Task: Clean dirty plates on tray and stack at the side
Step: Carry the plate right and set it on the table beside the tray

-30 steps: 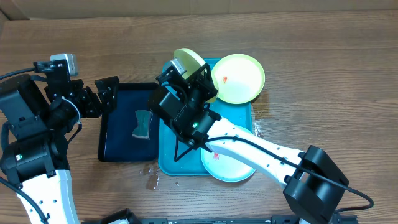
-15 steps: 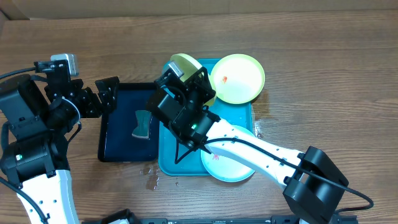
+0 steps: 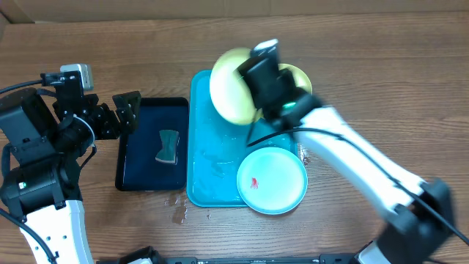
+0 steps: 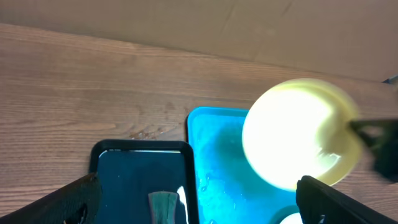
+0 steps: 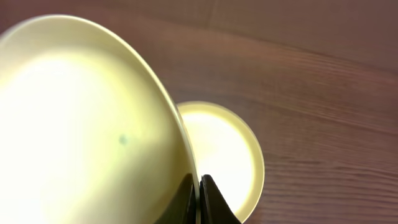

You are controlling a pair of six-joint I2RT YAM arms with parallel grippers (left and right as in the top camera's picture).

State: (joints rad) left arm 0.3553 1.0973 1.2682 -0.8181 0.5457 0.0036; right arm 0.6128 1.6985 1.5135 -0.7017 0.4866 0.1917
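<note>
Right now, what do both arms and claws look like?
Left arm and right arm: white links, black joint housings, loose black cables, small green lights. Left claw and right claw: black, two flat fingers. Grey camera box on the left wrist.

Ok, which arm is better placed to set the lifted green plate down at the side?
Right. The right gripper is shut on the rim of the lifted green plate, above the tray. The left gripper is open, empty, by the black tray.
</note>
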